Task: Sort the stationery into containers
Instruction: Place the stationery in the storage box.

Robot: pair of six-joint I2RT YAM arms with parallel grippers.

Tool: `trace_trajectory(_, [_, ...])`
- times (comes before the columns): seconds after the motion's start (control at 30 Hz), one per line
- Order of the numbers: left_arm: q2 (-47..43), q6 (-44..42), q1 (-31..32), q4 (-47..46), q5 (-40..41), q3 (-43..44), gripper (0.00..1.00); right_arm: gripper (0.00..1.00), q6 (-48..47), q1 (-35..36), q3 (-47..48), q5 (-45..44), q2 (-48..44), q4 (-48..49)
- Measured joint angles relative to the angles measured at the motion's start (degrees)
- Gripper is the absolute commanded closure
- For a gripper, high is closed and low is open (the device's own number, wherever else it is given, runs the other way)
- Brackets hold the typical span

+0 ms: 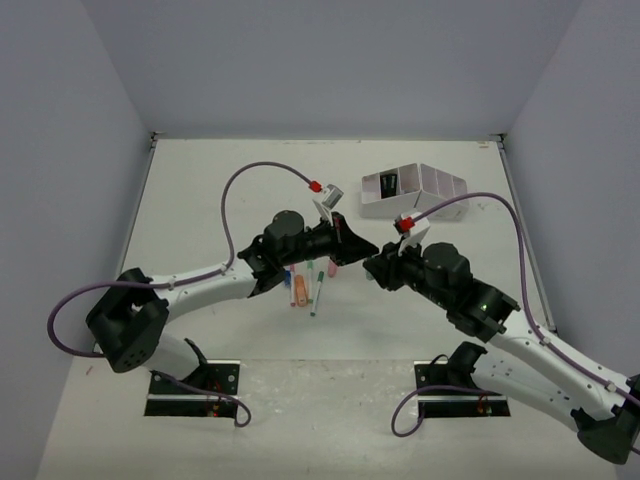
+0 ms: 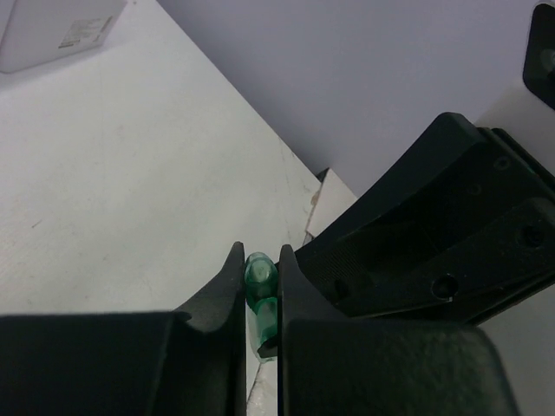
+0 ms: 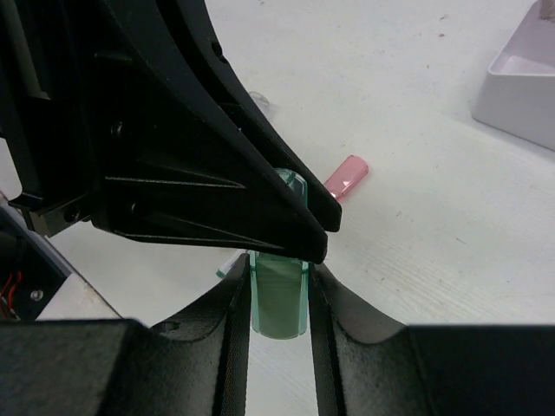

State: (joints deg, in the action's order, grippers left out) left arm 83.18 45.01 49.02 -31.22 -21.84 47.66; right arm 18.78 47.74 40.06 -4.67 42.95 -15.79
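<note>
left gripper (image 2: 258, 260) and right gripper (image 3: 279, 282) both clamp the see-through green piece (image 3: 278, 316), held aloft between them (a handover, i'd say), so one must let go cleanly before the carry to the white organizer (image 1: 400, 208).

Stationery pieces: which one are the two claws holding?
The see-through green one, pinched by both the left gripper and the right gripper; the rest, like the pink one, lie on the table.
</note>
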Motion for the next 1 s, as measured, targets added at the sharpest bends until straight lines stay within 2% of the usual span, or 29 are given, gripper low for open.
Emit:
trace_trajectory(0.03, [0.5, 0.0, 0.1, 0.1, 0.0, 0.4, 1.00, 0.79, -0.1, -0.1, 0.0, -0.4, 0.0, -0.2])
trace_trajectory(0.07, [0.9, 0.0, 0.2, 0.2, 0.0, 0.7, 1.00, 0.36, -0.2, -0.1, 0.0, -0.8, 0.1, -0.4])
trace_trajectory(0.1, [1.3, 0.0, 0.2, 0.2, 0.0, 0.9, 1.00, 0.02, -0.2, -0.1, 0.0, -1.2, 0.1, -0.6])
trace_trajectory(0.23, [3.2, -3.7, 0.3, 6.2, 3.7, 5.4, 1.00, 0.01, 2.3, 0.1, 0.2, -6.5, 0.4, -1.6])
trace_trajectory(0.33, [8.2, -9.9, 0.0, 13.6, 12.2, 15.9, 1.00, 0.01, 6.6, 0.1, 1.0, -14.6, 1.0, -5.9])
trace_trajectory(0.43, [16.1, -16.0, -1.7, 16.2, 20.6, 27.6, 1.00, 0.01, 10.5, 0.0, 1.2, -22.0, 0.1, -9.9])
trace_trajectory(0.63, [31.7, -27.9, -5.0, 13.1, 33.5, 41.8, 1.00, 0.01, 14.3, -0.1, 1.0, -28.0, -9.5, -12.3])
trace_trajectory(0.77, [41.3, -32.4, -6.4, 11.5, 35.0, 48.4, 1.00, 0.01, 14.8, -0.1, 0.7, -29.2, -12.1, -12.8])
trace_trajectory(0.87, [44.8, -34.5, -7.0, 10.7, 35.2, 49.4, 1.00, 0.01, 14.9, -0.1, 0.1, -29.1, -12.3, -13.4])
trace_trajectory(0.9, [45.6, -34.9, -7.0, 10.7, 35.4, 49.8, 0.97, 0.01, 14.9, -0.1, -0.1, -29.0, -12.3, -13.6])
trace_trajectory(0.97, [46.9, -35.5, -7.1, 10.7, 35.6, 50.6, 0.77, 0.01, 14.9, -0.1, -0.3, -28.9, -12.3, -14.0])
trace_trajectory(1.0, [47.2, -35.6, -7.1, 10.6, 35.7, 50.8, 0.71, 0.01, 14.8, -0.1, -0.4, -28.9, -12.3, -14.0])
